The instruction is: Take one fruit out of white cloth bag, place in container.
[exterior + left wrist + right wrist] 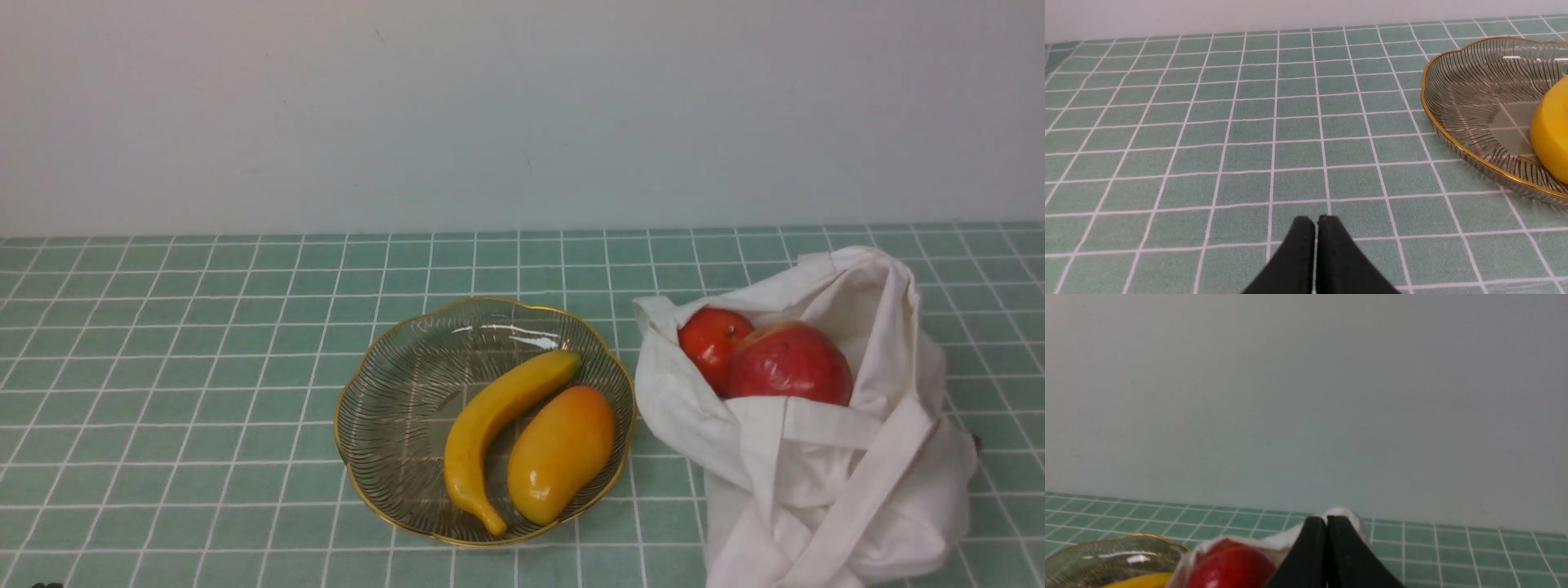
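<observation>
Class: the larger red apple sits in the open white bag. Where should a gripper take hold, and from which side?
Grip the larger red apple across its exposed rounded top, coming from above through the white bag's open mouth; cloth covers its lower half and the smaller apple crowds one side.

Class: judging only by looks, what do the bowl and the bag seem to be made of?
Bowl: apparently clear glass, glossy; the tablecloth grid shows through, with bright glints, a gold rim and fine dark lines.
Bag: seemingly soft white woven cloth, matte; it slumps and creases.
</observation>
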You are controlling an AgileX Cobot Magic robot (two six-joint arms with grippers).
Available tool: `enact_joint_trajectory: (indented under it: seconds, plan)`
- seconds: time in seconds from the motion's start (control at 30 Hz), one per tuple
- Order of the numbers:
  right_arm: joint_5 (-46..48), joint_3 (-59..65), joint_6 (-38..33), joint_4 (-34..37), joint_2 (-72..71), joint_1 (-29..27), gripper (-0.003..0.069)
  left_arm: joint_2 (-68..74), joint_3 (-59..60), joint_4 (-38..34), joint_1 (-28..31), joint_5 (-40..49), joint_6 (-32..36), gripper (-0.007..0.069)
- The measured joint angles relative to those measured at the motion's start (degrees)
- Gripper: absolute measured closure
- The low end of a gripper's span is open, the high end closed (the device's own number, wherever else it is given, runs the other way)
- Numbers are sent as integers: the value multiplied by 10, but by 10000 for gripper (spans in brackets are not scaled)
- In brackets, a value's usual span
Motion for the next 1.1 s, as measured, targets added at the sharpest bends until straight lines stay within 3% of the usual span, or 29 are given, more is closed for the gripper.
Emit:
enact_joint_trajectory:
  seconds: [0.2, 0.37, 1.1]
  plan:
    - [14, 152, 0, -2, -123, -54, 671, 0, 0, 0, 0, 0, 0, 632]
    - [95, 156, -5, -7, -145, -57, 671, 0, 0, 0, 0, 0, 0, 632]
    - [98, 156, -11, -10, -145, -57, 671, 0, 0, 1, 0, 0, 0, 632]
